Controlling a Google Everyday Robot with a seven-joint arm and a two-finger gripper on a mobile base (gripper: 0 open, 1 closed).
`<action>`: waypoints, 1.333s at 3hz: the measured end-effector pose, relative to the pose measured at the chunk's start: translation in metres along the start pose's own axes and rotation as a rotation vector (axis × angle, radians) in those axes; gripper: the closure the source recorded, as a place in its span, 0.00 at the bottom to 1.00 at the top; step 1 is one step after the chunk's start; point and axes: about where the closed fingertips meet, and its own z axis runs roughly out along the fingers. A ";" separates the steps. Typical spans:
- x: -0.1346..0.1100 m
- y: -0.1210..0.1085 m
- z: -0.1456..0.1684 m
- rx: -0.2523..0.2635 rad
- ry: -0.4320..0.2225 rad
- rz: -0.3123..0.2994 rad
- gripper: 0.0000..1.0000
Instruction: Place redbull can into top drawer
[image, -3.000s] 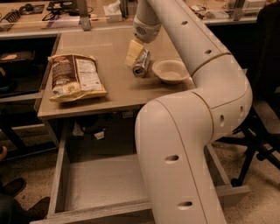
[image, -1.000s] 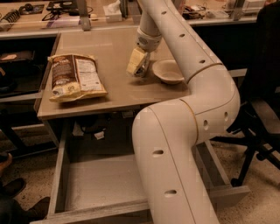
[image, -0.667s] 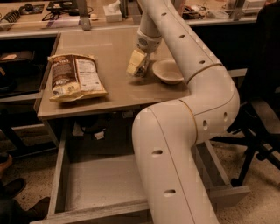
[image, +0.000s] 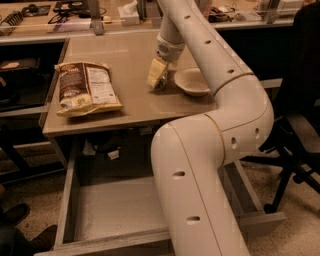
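A lab: cable-strewn benches (image: 45, 24) behind, hand (image: 159, 76) low over the beige table (image: 120, 50).

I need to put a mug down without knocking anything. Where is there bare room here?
The tabletop is bare between the chip bag and the gripper, and behind both. It is crowded where the gripper hangs beside the bowl. The drawer floor beside the arm is bare too.

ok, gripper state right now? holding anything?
Gripper: down at the table, just beside the white bowl; open, closed or holding anything cannot be told.
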 end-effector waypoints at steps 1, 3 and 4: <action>0.000 0.000 0.000 0.000 0.000 0.000 0.42; 0.000 0.000 0.000 0.000 0.000 0.000 0.89; 0.000 0.000 0.000 0.000 0.000 0.000 1.00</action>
